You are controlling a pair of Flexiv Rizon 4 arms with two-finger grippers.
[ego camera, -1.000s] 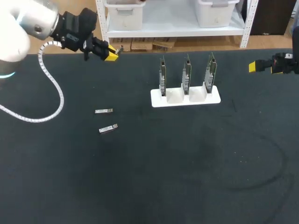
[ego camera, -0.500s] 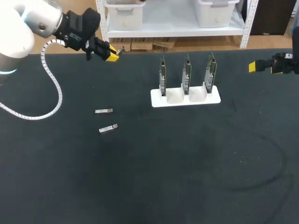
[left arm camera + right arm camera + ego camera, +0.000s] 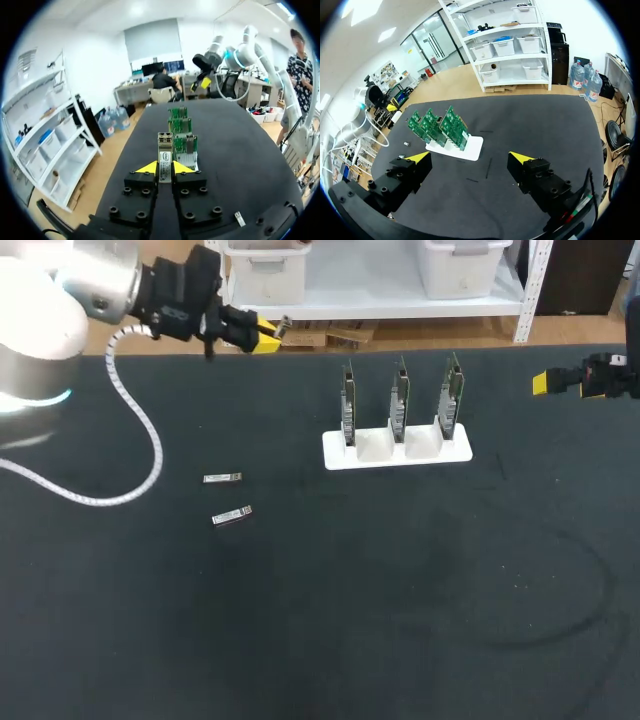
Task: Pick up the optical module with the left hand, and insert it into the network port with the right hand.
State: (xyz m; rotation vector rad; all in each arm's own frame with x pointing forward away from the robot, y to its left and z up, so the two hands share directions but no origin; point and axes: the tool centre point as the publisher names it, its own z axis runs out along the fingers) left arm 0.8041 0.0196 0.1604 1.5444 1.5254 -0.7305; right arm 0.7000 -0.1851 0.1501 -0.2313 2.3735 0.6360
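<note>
**Head view**
- Left gripper (image 3: 262, 339): clamped on a small silver rectangular optical module (image 3: 282, 326), beyond and left of the white plastic stand (image 3: 335, 452).
- Right gripper (image 3: 548, 383): right of the stand, so the stand lies between it and the held module.
- Counts: three modules, one held and two loose silver modules (image 3: 222, 478) left of the stand; three upright green circuit boards (image 3: 399, 400); one stand.

**Left wrist view**
- Module axis: lengthwise between the fingers, pointing ahead at the stand.

**Right wrist view**
- Fingers: spread wide, holding nothing; the stand is ahead, towards one finger.
</note>
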